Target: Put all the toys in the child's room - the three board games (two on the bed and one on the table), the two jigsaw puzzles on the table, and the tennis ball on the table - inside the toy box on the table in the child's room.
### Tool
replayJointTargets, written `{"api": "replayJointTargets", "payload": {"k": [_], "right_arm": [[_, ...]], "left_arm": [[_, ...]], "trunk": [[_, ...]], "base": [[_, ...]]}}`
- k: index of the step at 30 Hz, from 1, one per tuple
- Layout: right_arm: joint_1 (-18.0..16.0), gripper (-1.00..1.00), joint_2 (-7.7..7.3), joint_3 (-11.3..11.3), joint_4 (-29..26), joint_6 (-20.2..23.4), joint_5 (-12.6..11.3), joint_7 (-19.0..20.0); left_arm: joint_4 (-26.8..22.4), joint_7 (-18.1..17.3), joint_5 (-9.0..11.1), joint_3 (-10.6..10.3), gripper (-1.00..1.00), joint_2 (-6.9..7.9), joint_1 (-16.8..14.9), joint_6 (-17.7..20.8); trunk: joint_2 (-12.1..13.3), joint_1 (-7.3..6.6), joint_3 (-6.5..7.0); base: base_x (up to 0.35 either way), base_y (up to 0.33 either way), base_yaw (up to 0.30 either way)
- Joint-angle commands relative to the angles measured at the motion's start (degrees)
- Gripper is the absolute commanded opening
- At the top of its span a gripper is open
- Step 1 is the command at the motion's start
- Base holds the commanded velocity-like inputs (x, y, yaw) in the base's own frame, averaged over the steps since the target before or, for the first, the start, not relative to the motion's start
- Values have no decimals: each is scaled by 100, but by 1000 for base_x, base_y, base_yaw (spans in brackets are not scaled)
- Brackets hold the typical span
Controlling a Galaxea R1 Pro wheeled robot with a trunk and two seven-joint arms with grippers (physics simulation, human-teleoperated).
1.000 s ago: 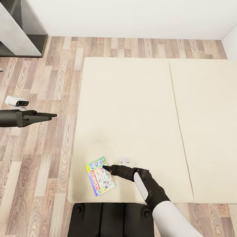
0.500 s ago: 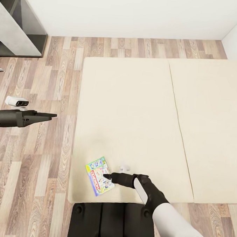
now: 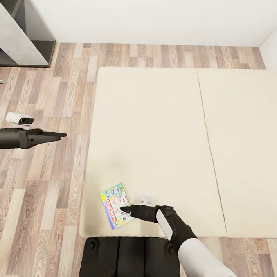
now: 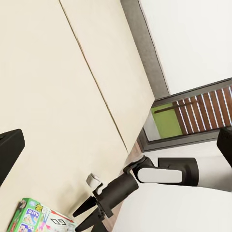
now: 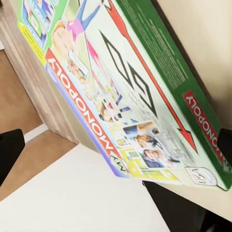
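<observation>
Low over the bed [image 3: 155, 127], right arm's fingers [image 3: 125, 208] (spread, holding nothing) at the Monopoly box [image 3: 116, 206] edge.

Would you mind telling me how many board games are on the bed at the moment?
1. A Monopoly box lies near the bed's front left corner, just ahead of the right pincer. Any others may lie outside the pictures.

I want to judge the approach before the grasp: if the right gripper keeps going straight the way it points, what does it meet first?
Most likely the Monopoly box on the bed. The right gripper points toward the robot's left, its tips already over the box's near edge. Whether they touch it is unclear; height is hard to judge.
</observation>
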Motion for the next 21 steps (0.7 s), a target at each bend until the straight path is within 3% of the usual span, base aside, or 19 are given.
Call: {"api": "replayJointTargets", "payload": {"k": [1,21], "right_arm": [[-2,100,0,9,-4,29,-23,-5],[-2,100,40,-11,-3,41,-78,42]], "left_arm": [[-1,-22,-2,-1,100,3,-2,61],[-1,-22,-2,-1,100,3,-2,61]], "trunk": [[-8,3,-6],[-8,3,-6]], "base": [[0,0,0],[0,0,0]]}}
